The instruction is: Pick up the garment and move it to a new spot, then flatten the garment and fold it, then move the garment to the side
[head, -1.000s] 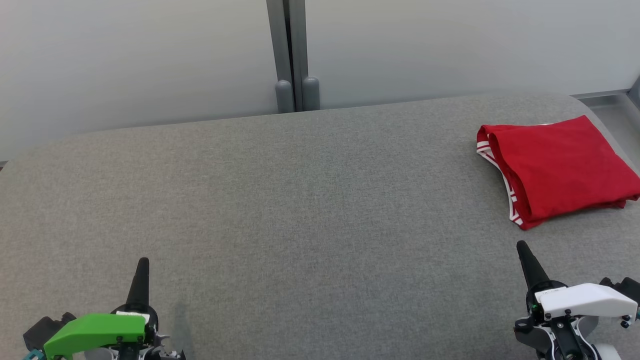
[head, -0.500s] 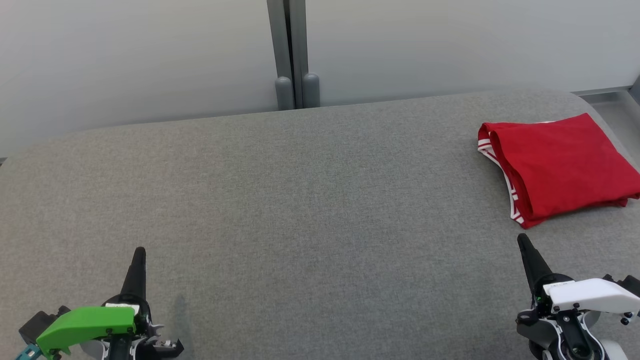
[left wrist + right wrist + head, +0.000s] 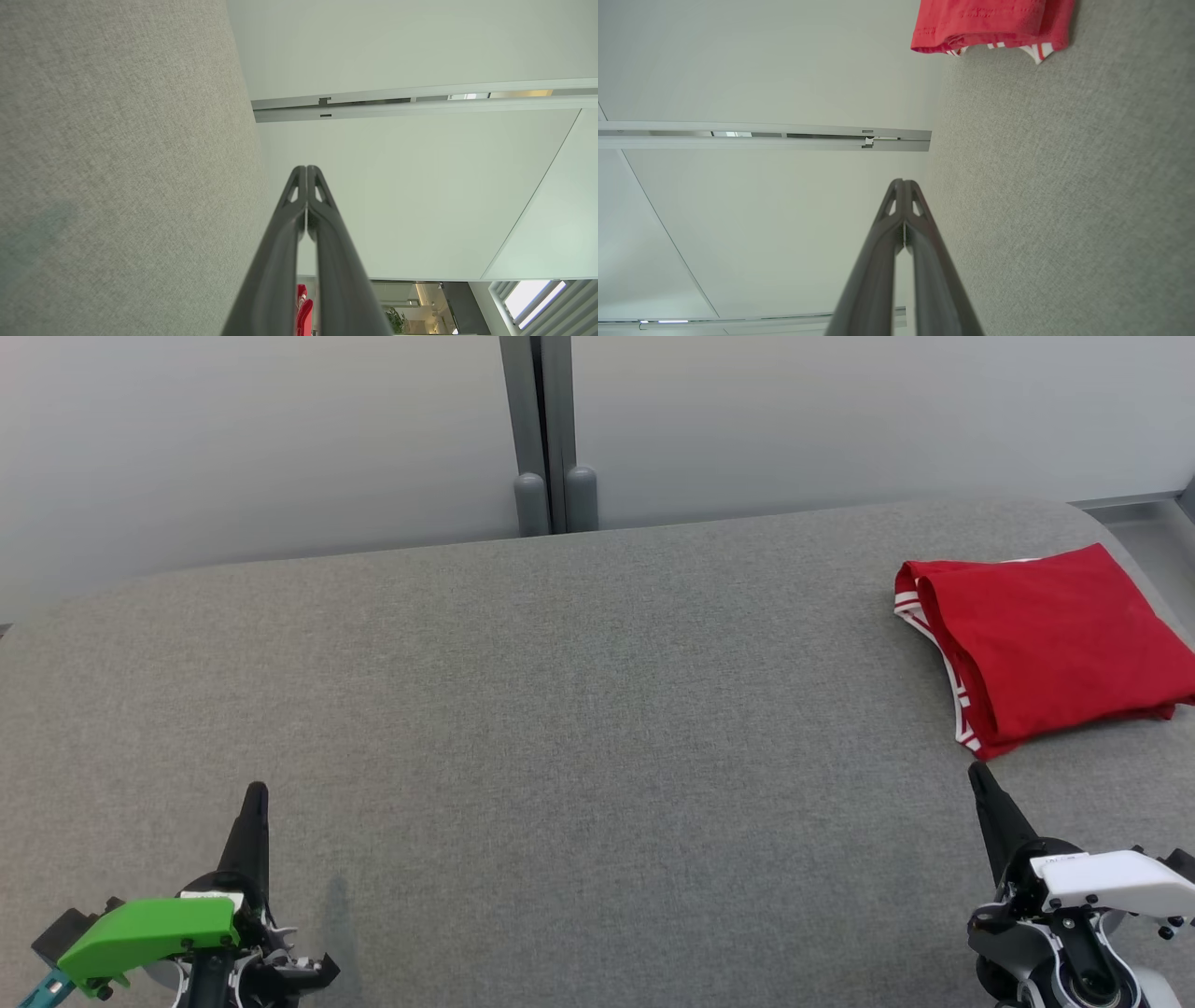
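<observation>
Grey table (image 3: pixel 560 756) is lying under my left gripper (image 3: pixel 254 793) and right gripper (image 3: pixel 978 773). Both are hovering with fingers pressed together, holding nothing, because I judge the folding finished. Farther away, the red garment (image 3: pixel 1041 644) is lying folded near the table's right edge, set aside.

We face a wide table (image 3: pixel 560 709) covered in grey woven cloth, rounded at its far corners. Behind it we see pale, evenly lit wall panels (image 3: pixel 233 448) joined by a grey upright post (image 3: pixel 546 429).
</observation>
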Controlling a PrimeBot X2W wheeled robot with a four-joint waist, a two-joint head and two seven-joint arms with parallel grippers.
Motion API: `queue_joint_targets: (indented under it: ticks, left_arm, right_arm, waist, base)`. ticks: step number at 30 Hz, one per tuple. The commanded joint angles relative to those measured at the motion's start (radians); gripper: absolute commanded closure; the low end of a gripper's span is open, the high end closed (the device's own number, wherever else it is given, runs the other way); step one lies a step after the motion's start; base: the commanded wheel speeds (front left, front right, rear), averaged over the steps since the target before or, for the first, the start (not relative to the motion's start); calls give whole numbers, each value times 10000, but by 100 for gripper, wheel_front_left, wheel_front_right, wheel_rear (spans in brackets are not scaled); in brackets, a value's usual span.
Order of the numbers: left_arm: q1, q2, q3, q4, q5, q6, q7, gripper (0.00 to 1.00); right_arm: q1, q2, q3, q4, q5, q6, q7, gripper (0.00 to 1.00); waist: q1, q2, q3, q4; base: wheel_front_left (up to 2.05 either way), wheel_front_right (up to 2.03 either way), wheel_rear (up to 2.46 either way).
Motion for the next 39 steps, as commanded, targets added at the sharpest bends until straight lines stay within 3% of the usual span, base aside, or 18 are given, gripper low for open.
queue_joint_targets:
  ticks: [1, 9, 39]
  left_arm:
    - [-236, 61, 66, -57, -176, -81, 72, 100]
    - [-327, 63, 131, -74, -604, -92, 214, 100]
    - [-292, 64, 120, -68, -577, -93, 209, 100]
  right_arm:
    - [-128, -60, -37, -72, 199, -9, 75, 100]
    - [-159, -65, -83, -125, 720, -10, 201, 100]
    - [-151, -63, -77, -116, 677, -9, 195, 100]
  waist:
    - [0, 0, 9, 1]
    - [0, 0, 58, 8]
    - [0, 0, 58, 8]
  base:
    - [0, 0, 0]
    - [0, 0, 0]
    - [0, 0, 0]
